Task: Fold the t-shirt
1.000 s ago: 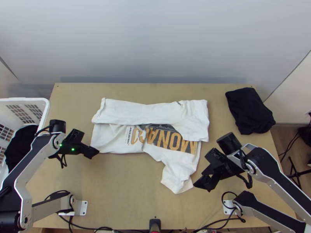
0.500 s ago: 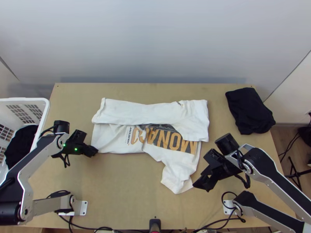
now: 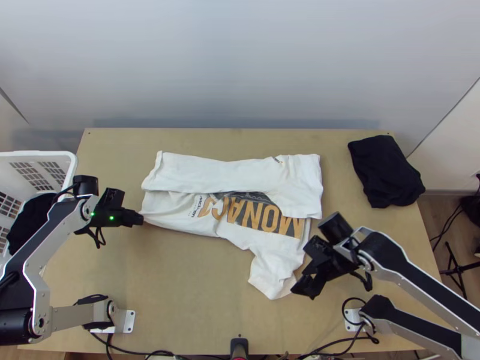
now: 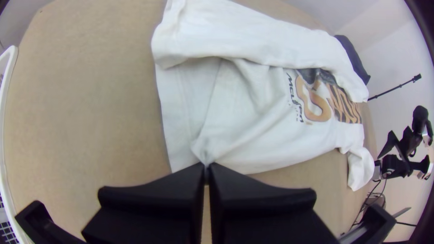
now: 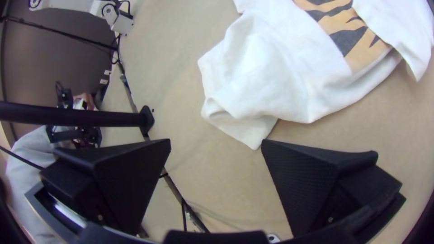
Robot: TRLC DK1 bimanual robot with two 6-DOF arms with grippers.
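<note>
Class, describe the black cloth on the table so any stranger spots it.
Start at the table, then its far right corner in the top view. There lies the black cloth, unlike the white t-shirt or the dark cloth inside the basket.

Soft, fairly even light lay over the pale wooden table [image 3: 198, 288], brightest on the white cloth T-shirt [image 3: 210, 168], whose folds threw only faint shadows, and a dim band darkened the smooth grey wall [image 3: 240, 66] just above the table's far edge. In both wrist views the corners went dark, and in the left one the white plastic basket's rim [image 4: 5, 99] bowed.
</note>
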